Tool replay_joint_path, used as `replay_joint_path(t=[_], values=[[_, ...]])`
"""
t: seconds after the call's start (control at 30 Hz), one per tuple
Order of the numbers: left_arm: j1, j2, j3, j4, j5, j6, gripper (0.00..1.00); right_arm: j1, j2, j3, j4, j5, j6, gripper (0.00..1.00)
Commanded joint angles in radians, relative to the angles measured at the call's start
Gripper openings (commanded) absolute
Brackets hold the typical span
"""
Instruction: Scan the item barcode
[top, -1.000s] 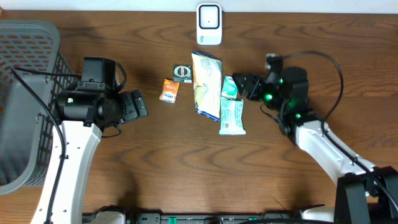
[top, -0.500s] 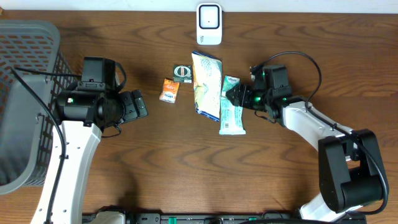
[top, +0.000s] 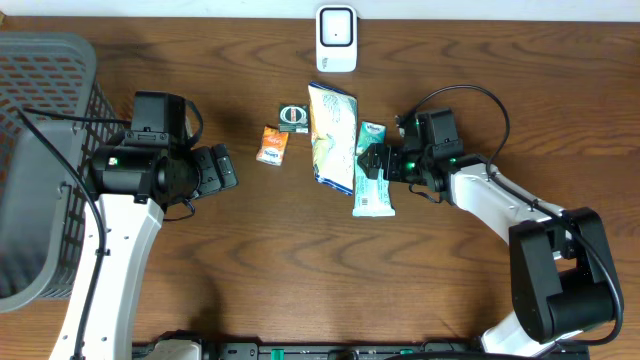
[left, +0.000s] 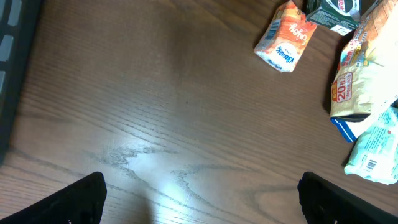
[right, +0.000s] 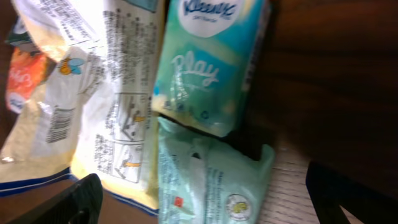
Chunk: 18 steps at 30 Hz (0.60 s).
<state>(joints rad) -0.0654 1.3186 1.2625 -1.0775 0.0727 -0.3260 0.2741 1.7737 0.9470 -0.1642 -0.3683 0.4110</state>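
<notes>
Several items lie in the middle of the table: a pale green wipes pack (top: 374, 190) (right: 211, 183), a teal Kleenex pack (top: 371, 136) (right: 208, 62), a yellow-white snack bag (top: 333, 135) (right: 99, 93), an orange pack (top: 271, 145) (left: 283, 38) and a small dark box (top: 293, 117). The white scanner (top: 336, 40) stands at the far edge. My right gripper (top: 368, 165) (right: 211, 205) is open, low over the join of the wipes pack and the Kleenex pack, holding nothing. My left gripper (top: 222, 168) (left: 202, 199) hangs open above bare wood, left of the orange pack.
A grey mesh basket (top: 40, 160) fills the left end of the table. In the left wrist view the snack bag (left: 367, 68) and the wipes pack (left: 376, 149) lie at the right edge.
My right arm has come down low over the two green packs, and its jaws have opened wider. The left arm and the items have not moved.
</notes>
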Motion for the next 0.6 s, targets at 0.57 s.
replay_joint_path(t=[0.57], values=[[0.005,0.0,0.001,-0.005,-0.003,-0.009,0.98,0.049,0.158,0.002,0.066,-0.104,-0.013,0.73]])
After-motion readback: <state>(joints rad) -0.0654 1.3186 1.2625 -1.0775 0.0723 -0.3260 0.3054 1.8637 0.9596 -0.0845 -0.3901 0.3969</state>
